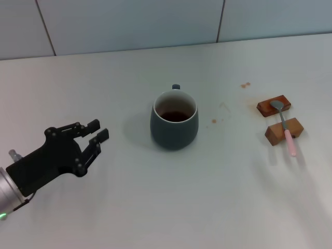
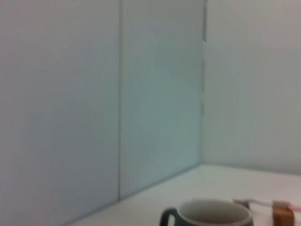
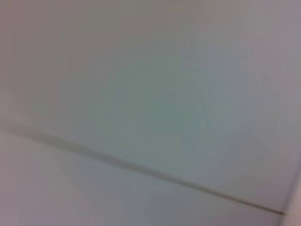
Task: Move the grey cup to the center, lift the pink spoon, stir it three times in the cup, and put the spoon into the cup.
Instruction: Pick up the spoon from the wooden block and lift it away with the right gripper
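Observation:
The grey cup (image 1: 174, 120) stands upright near the middle of the table, its handle at the far side, dark liquid inside. Its rim also shows in the left wrist view (image 2: 214, 214). The pink spoon (image 1: 286, 126) lies at the right across two brown wooden blocks (image 1: 284, 130), metal bowl on the far block, pink handle toward me. The spoon shows faintly in the left wrist view (image 2: 282, 205). My left gripper (image 1: 95, 132) is nearly closed and empty, to the left of the cup and apart from it. My right gripper is out of view.
Small brown stains (image 1: 245, 85) mark the white table to the right of the cup. A pale panelled wall (image 1: 129, 23) runs along the table's far edge. The right wrist view shows only a pale surface with a seam.

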